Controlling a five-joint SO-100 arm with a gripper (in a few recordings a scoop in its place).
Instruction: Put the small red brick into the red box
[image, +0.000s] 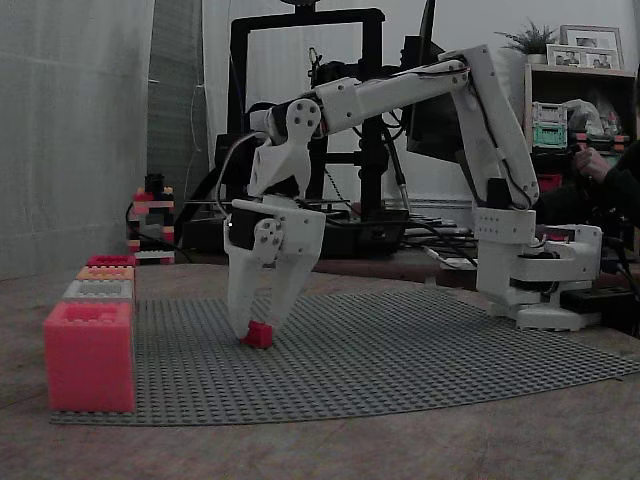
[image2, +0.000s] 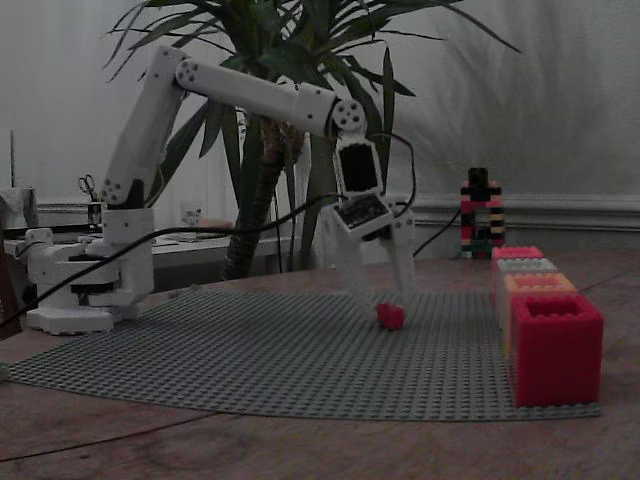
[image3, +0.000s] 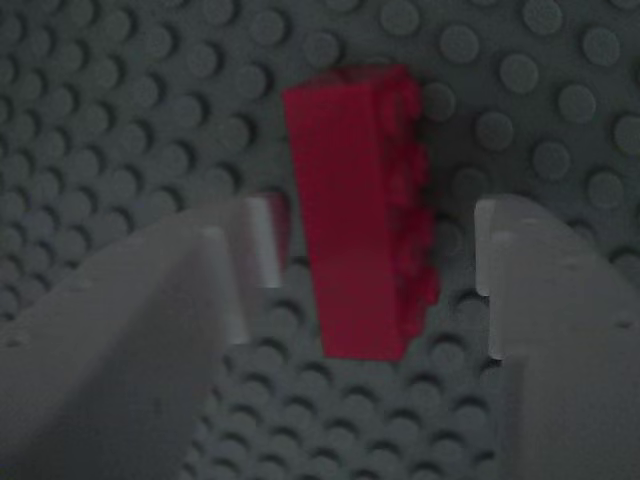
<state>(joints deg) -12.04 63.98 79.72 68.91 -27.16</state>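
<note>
The gripper (image3: 375, 270) stands open astride the small red brick (image3: 360, 210) on the grey studded baseplate (image: 400, 350); light, rigid and smooth-sided, the brick looks best pinched across its long flat sides.

This looks like a room in a home turned into a hobby robotics corner. Behind the white arm (image: 470, 120) stands a black-framed 3D printer (image: 305, 110) with loose cables around it. To the right of the printer, a wooden shelf (image: 580, 110) carries framed photographs (image: 590, 45) and a small potted plant (image: 532, 40). In the other fixed view a tall leafy houseplant (image2: 270, 120) rises behind the arm, against a plain wall with a white baseboard (image2: 560, 212). Near that baseboard stands a multicoloured toy-brick tower (image2: 480, 212).
</note>
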